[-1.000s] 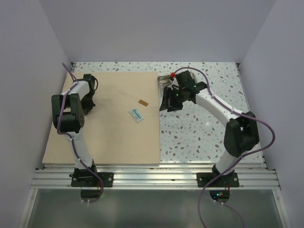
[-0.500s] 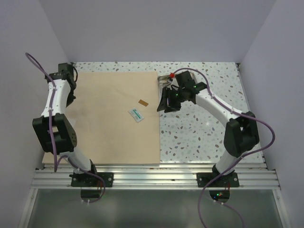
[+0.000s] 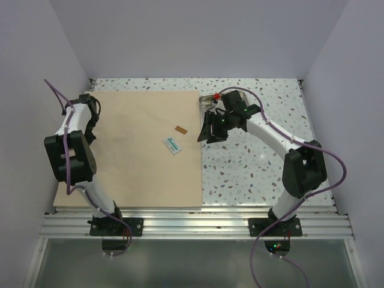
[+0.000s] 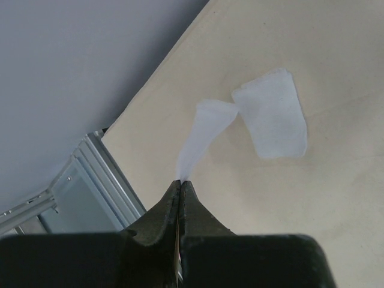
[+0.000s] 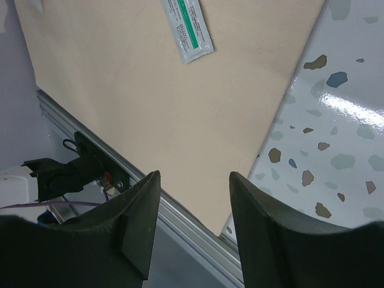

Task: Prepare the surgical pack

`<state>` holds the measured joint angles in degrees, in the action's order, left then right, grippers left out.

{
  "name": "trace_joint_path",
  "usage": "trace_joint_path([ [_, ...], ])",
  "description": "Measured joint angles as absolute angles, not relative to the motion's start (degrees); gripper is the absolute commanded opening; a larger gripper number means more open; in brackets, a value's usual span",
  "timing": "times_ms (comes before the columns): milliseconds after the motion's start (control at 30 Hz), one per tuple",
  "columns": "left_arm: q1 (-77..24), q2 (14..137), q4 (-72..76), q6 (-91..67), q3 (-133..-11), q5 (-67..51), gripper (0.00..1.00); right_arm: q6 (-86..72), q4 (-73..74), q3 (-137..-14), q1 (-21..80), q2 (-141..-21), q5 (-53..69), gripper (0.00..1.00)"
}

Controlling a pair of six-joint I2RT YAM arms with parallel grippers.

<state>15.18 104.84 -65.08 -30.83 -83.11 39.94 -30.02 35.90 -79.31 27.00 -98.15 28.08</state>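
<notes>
The tan wrap sheet (image 3: 132, 150) lies flat on the left half of the table. My left gripper (image 3: 91, 123) is at its far left part, low over it. In the left wrist view that gripper (image 4: 181, 181) is shut on the end of a thin white strip (image 4: 204, 129), whose wider end (image 4: 273, 120) rests on the sheet (image 4: 312, 210). The steel tray (image 3: 208, 99) sits just past the sheet's far right corner, mostly hidden behind my right arm. My right gripper (image 3: 207, 132) is open and empty over the sheet's right edge (image 5: 195, 174).
A green-and-white packet (image 3: 172, 145) (image 5: 187, 27) and a small brown piece (image 3: 180, 130) lie on the sheet near its middle right. Speckled tabletop (image 3: 258, 168) lies right of the sheet. Walls stand close on three sides, and a metal rail (image 3: 192, 223) runs along the near edge.
My left arm swung from over the sheet out to the far left corner, then came back a little. My right gripper shifted slightly left.
</notes>
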Motion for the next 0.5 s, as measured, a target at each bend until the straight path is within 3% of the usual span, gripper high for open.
trace_joint_path([
  [500, 15.20, 108.38, -63.75, -30.87, -81.84, 40.34, 0.00, -30.02, 35.75, -79.13, 27.00, -100.07, 28.12, 0.53],
])
